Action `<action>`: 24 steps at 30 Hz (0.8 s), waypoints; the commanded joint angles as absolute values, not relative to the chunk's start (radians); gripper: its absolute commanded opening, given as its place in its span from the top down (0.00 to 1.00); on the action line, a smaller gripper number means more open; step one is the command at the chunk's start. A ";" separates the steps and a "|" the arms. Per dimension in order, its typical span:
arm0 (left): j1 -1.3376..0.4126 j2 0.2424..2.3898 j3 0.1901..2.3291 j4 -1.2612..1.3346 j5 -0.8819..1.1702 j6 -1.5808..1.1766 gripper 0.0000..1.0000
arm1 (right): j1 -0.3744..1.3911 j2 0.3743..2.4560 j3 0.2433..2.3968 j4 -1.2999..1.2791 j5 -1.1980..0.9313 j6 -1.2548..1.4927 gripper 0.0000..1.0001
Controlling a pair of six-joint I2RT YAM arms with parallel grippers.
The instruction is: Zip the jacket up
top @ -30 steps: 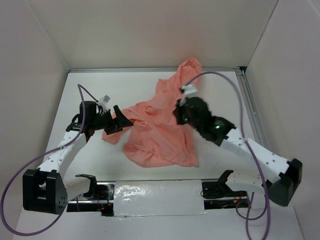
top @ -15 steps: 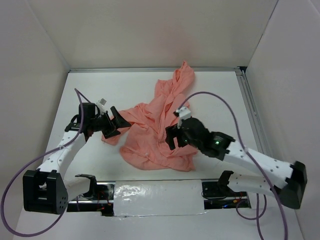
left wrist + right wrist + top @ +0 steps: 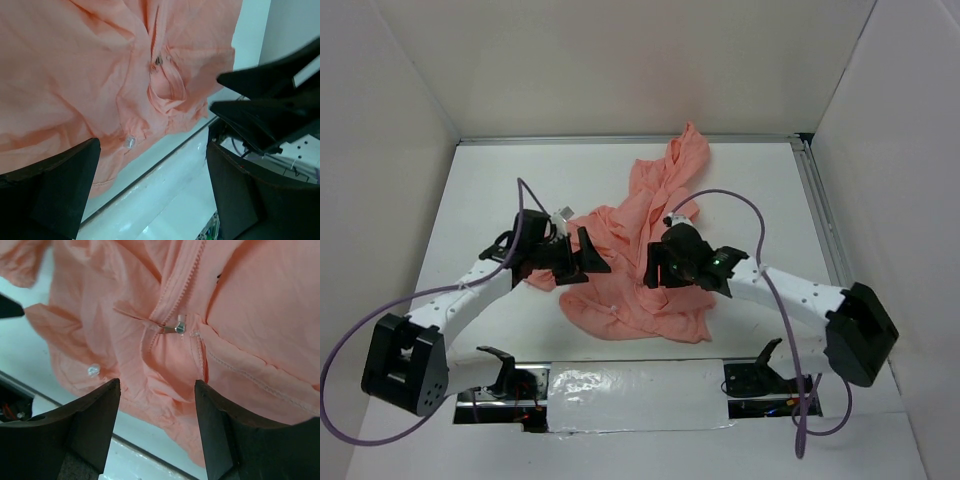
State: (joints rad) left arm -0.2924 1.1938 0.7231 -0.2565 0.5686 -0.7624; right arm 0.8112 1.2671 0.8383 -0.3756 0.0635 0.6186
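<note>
Right wrist view: with left jaws and right jaws both open and empty, the zipper pull of the jacket is lined up just beyond, to be pinched next.

In the right wrist view the jacket is running off the top and right edges. The right fingers are being cropped at the bottom. Below its pull, the zipper is sinking out of sight into a crease.

In the left wrist view the fabric is spilling past the top and left edges. The left fingers are being cut off below, and the small dark zipper pull is blurring into the folds.

From overhead, the right pincer is covering the garment's middle and the left pincer is hiding its left edge. The zipper there is showing too small to tell how far it is closed.
</note>
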 commanded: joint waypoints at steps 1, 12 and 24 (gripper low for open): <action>-0.357 1.265 0.716 -0.196 0.588 -0.764 0.01 | 0.818 1.375 0.883 -0.302 0.055 0.678 0.33; -0.431 1.506 0.752 -0.158 0.561 -0.785 0.10 | 0.749 1.652 0.972 -0.167 0.005 0.707 0.40; -0.445 1.640 0.788 -0.160 0.522 -0.778 0.56 | 0.726 1.776 1.075 -0.136 -0.038 0.749 0.90</action>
State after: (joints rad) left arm -0.4416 1.6295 0.7563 -0.1722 0.5327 -0.7887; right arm 0.7372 1.7767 1.0340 -0.1654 -0.0307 0.7250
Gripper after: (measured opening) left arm 0.456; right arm 0.194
